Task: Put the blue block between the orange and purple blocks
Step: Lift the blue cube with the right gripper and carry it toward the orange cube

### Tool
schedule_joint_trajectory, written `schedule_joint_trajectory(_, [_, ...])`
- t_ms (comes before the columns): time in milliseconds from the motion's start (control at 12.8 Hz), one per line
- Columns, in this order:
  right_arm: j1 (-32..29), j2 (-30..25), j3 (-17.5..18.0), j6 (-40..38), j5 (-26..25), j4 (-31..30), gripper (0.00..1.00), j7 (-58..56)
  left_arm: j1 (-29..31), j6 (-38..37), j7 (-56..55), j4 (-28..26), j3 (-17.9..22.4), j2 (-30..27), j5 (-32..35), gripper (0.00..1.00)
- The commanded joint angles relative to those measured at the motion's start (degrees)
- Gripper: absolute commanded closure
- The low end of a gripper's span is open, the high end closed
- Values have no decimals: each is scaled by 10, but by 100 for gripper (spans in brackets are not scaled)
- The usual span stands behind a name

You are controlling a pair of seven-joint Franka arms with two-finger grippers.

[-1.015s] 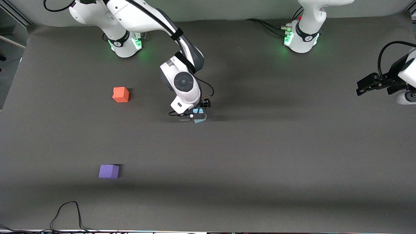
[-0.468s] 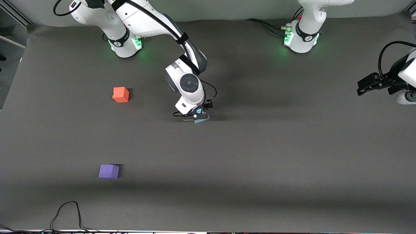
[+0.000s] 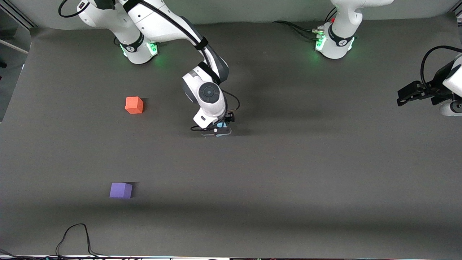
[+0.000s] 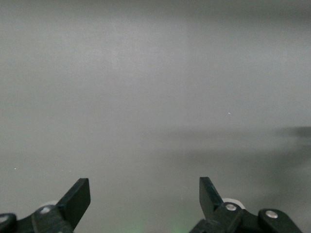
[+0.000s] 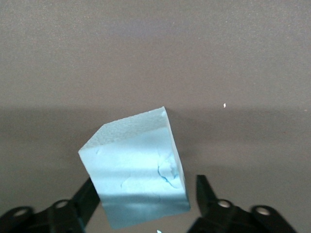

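The light blue block [image 5: 136, 170] rests on the dark grey table mat near its middle, turned at an angle between the fingers of my right gripper [image 5: 146, 187]. The fingers stand on both sides of it, one close against it and one with a gap, so the gripper is open. In the front view the right gripper [image 3: 216, 130] covers most of the blue block [image 3: 219, 135]. The orange block [image 3: 134, 105] lies toward the right arm's end. The purple block [image 3: 121, 190] lies nearer the front camera than the orange one. My left gripper [image 3: 400, 98] waits, open and empty [image 4: 145, 187].
A black cable [image 3: 74, 236] loops on the mat at the edge nearest the front camera, below the purple block. The two arm bases [image 3: 139, 48] [image 3: 334, 43] stand along the top of the front view.
My right wrist has moved slightly down over the blue block. The blocks and the left arm have not moved.
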Motion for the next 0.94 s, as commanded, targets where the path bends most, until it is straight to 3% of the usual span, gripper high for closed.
schedule_joint_trajectory(0, [2,7,-3,8,-10,8,39,11,-5,7,10,-14,6,-14,4,0])
schedule_joint_trajectory(78, [2,6,-3,8,-10,8,47,11,-5,9,10,-14,7,-14,4,0])
schedule_joint_trajectory(312, [0,-38,-32,-37,-42,10,50,-2,-1,8,19,-14,7,-14,4,0])
schedule_joint_trajectory(624, [-14,-153,-78,-299,-34,107,50,-69,9,6,23,-15,7,-14,-3,0])
schedule_joint_trajectory(859, [-51,-229,-85,-410,-1,168,50,-92,16,5,24,-15,7,-15,-15,0])
